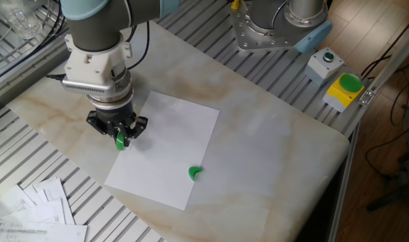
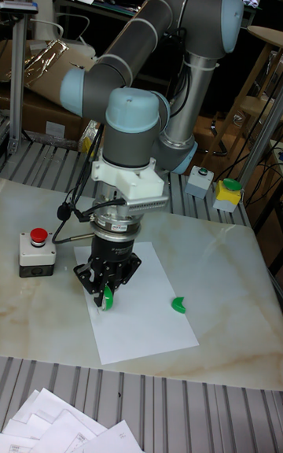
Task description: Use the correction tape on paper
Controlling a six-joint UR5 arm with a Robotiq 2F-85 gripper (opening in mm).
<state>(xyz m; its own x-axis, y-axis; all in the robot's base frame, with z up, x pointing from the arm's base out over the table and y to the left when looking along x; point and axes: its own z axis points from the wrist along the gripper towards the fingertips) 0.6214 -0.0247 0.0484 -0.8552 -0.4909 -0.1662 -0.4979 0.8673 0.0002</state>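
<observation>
Fingers [image 1: 124, 128] of the gripper [image 1: 120, 138] point straight down and are closed onto the correction tape [image 1: 120, 140]; only its green wheel shows below the black fingertips. Same grip in the tall fixed view: gripper [image 2: 106, 294], green wheel of the correction tape [image 2: 108, 299] pinched between the fingers [image 2: 97, 280]. Whether the tip touches the sheet cannot be told from either view.

Correction tape sits over the paper [image 1: 171, 151], close to the paper's left edge, about midway along it. Paper [image 2: 153, 307] is one white sheet lying flat on the worktop [image 1: 258, 141], turned at an angle to the worktop's edges, nearer the front-left part of the slab. Faint marks on the sheet near the gripper; too small to read.

Small green crescent piece [image 1: 194, 173] lies on the paper toward its lower right corner, well apart from the gripper. In the tall view the crescent [image 2: 178, 305] is by the sheet's right edge.

Worktop is a pale marbled slab with rounded corners, resting on a ribbed metal frame. Grey box with a red button [image 2: 37, 253] stands near the worktop's left edge in the tall view. Off the far right corner, a grey box with a green button [image 1: 324, 63] and a yellow box with a green button [image 1: 345, 89]. Fanned pile of printed sheets [image 1: 29, 208] lies beyond the front-left edge, on the ribbed frame.
</observation>
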